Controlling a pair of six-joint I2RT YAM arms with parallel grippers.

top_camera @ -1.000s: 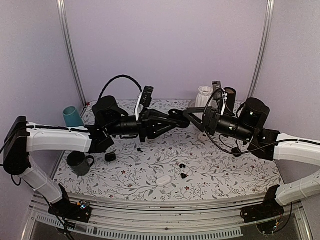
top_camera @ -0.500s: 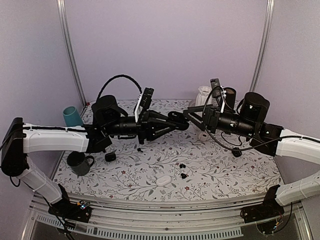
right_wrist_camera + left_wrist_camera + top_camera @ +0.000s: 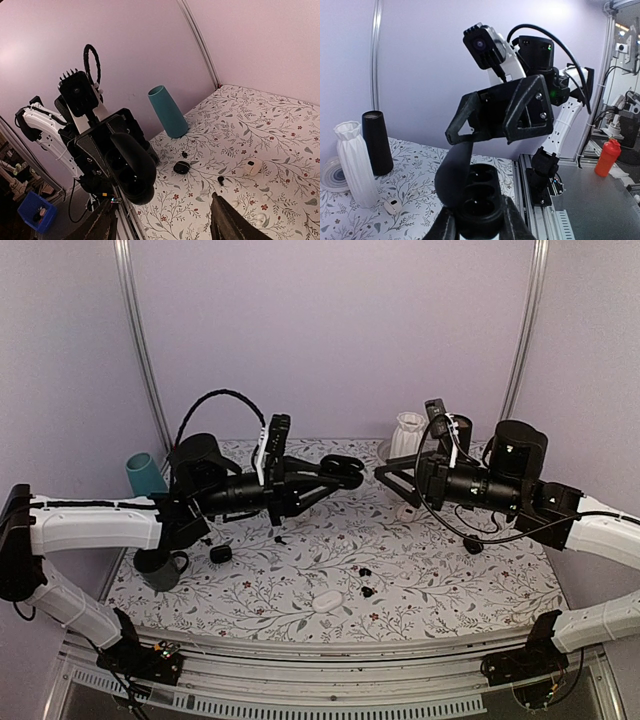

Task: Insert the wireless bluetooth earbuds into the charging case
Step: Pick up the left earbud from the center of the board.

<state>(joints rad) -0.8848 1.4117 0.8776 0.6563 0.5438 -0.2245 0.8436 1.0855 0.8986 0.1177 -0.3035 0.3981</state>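
Note:
My left gripper (image 3: 338,472) is shut on a black charging case (image 3: 481,199), held in the air with its lid (image 3: 452,172) swung open. The case's wells are dark, and what lies in them cannot be made out. My right gripper (image 3: 388,472) faces the case (image 3: 131,172) from a short gap, open and holding nothing; its fingers (image 3: 229,221) frame the bottom of the right wrist view. Two tiny black earbuds (image 3: 365,571) (image 3: 369,591) lie on the floral table, and a third one (image 3: 279,538) (image 3: 220,180) lies under the left arm.
A closed black case (image 3: 221,553) (image 3: 181,167) and a white case (image 3: 327,601) lie on the table. A teal cup (image 3: 145,475) and a dark mug (image 3: 160,565) stand at the left. At the back right are a white vase (image 3: 408,433) and a black cylinder (image 3: 460,430).
The two grippers, close together a second ago, have drawn apart. The left arm pulled back left with the case. The right jaws have opened wider.

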